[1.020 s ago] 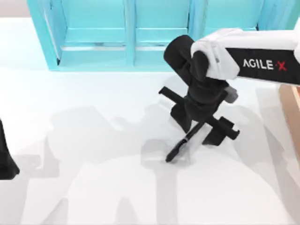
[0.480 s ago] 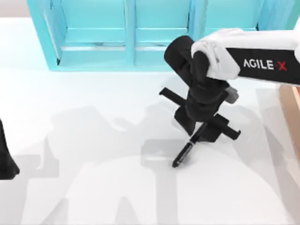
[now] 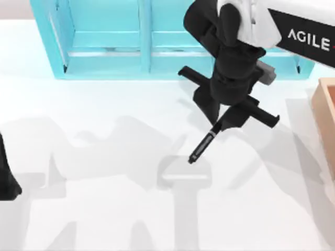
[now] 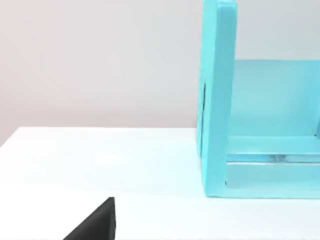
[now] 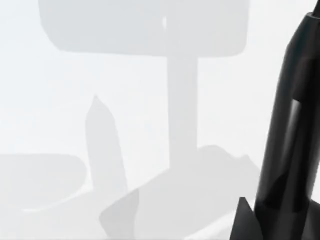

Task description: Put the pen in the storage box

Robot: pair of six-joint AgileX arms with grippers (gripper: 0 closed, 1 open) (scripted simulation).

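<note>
Lifting pen (image 3: 203,148) higher, right hand (image 3: 222,123) clamped

Bright, even light falls from above; soft grey shadows spread over the white table (image 3: 104,209). Edges look slightly blurred, with no glare.

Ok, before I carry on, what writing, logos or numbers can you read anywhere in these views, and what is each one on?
"AGILE" in white capitals on the black panel of the right arm, top view; the picture's edge cuts the lettering off after that.
No readable text on the pen held in the right gripper, the turquoise shelf, the wooden box, the table or the parked left arm.
</note>
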